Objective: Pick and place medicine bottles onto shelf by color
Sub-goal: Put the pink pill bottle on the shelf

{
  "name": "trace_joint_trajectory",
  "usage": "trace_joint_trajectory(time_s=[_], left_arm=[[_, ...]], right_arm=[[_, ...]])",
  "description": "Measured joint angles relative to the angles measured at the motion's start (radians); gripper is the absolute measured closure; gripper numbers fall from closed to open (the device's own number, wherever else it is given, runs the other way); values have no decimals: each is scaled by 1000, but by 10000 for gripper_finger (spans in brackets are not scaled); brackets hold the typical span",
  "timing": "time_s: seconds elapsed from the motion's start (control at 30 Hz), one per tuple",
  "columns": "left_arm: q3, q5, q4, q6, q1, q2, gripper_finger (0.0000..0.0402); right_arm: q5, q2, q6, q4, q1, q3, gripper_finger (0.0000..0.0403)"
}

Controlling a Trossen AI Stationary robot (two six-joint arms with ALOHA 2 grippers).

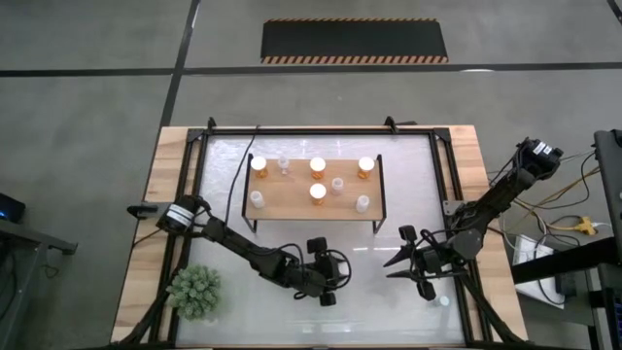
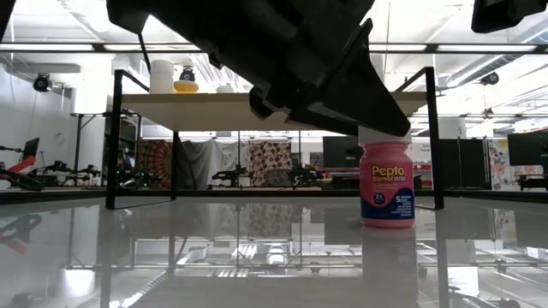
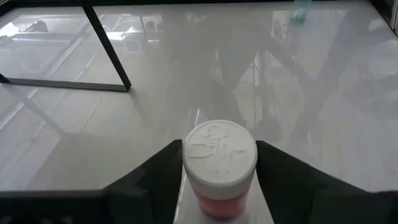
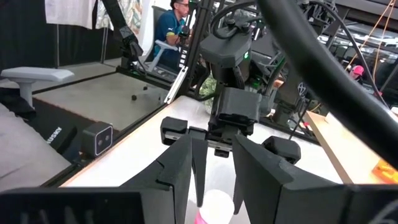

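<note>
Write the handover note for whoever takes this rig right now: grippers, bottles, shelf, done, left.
Left gripper: fingers on either side of the pink bottle, which stands on the table in front of the shelf; grip not confirmed.
Right gripper: open, empty, waiting to the right.
Done: eight or so bottles stand on the shelf, orange ones and white or clear ones mixed.
Left: lift the pink bottle and shelve it by colour.

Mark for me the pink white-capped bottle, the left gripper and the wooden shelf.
Pink white-capped bottle (image 2: 387,190): low view, on its label.
Left gripper (image 3: 219,177): left wrist view, midway between the dark fingers flanking the cap.
Light-wood shelf on black legs (image 1: 292,197): high view, bare board.
</note>
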Motion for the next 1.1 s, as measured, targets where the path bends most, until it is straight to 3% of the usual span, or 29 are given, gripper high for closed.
trace_joint_trajectory(time_s=[0.17, 0.43, 0.63, 0.73, 0.9, 0.97, 1.1], left_arm=[[4, 1, 1, 1, -3, 0, 248], [22, 1, -3, 2, -27, -7, 246], [48, -13, -30, 47, -87, -134, 246], [55, -140, -127, 61, -123, -235, 246], [55, -583, -304, 54, -164, -396, 246], [42, -712, -344, 25, -162, -439, 246], [-4, -752, -353, -43, -122, -505, 246]], right_arm=[[0, 0, 0, -2, 0, 0, 294], [0, 0, 11, -7, 0, 0, 294], [1, 0, 17, -8, 0, 0, 294], [1, 0, 24, -9, 0, 0, 294], [0, 1, 53, -17, 0, -1, 294], [0, 1, 61, -20, 0, -1, 294], [0, 1, 63, -24, 0, -1, 294]])
